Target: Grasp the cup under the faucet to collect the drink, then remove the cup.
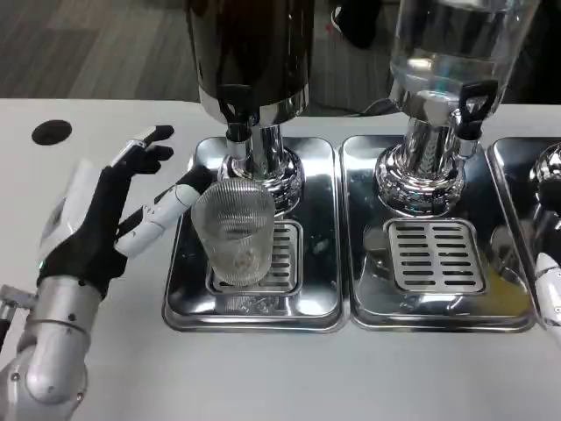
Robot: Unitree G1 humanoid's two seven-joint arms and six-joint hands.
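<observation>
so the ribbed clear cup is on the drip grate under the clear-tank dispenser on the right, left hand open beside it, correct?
Not quite. In the head view the cup stands on the grate under the dark-tank dispenser, on the left tray. The left hand is open beside it, as you said.

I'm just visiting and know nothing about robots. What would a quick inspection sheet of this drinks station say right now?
Surface: white table with a round black mark at far left.
Job's things: clear ribbed cup on the drain grille of the left drip tray, below the dark dispenser's faucet.
Clutter: a second drip tray under a clear dispenser with a black tap handle.
Hands: left hand beside the cup, fingers spread, one finger reaching its side; no grasp seen. Right hand at the picture's right edge, state unclear.
Cables: a black one behind the dispensers, at the table's back edge.
Surroundings: dark carpet behind the table.
</observation>
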